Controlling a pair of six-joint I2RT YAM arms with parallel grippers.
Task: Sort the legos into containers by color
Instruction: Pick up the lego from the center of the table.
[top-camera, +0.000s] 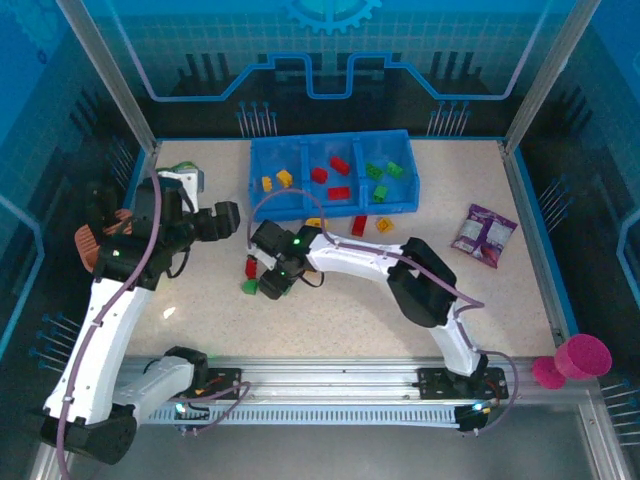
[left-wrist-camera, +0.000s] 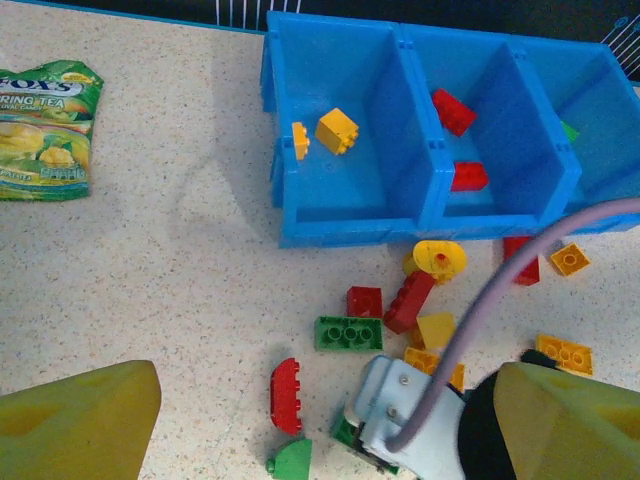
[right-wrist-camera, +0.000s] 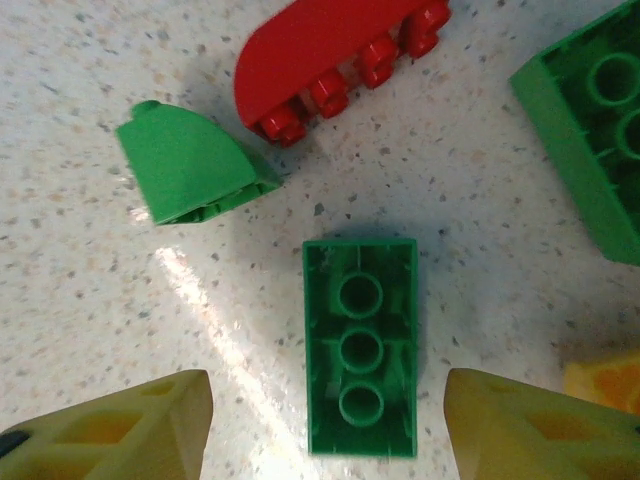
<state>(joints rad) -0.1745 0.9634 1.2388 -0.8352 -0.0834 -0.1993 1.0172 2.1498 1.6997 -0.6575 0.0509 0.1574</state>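
The right claw (right-wrist-camera: 325, 430) straddled an upturned green brick (right-wrist-camera: 360, 345) on the table (right-wrist-camera: 100, 290), jaws apart, apparently poised to lift it; the left claw (left-wrist-camera: 320, 425) hung wide open, empty.

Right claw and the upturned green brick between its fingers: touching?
Apart. Right wrist view: bare table shows between the green brick and both fingers of the right claw.

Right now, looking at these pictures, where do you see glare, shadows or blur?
Right wrist view: a bright streak of glare crosses the table beside the upturned green brick, which is sharp; the yellow fingers at the bottom edge are blurred. Left wrist view: a soft grey shadow lies on the table left of the blue tray. Top view: even, bluish light.
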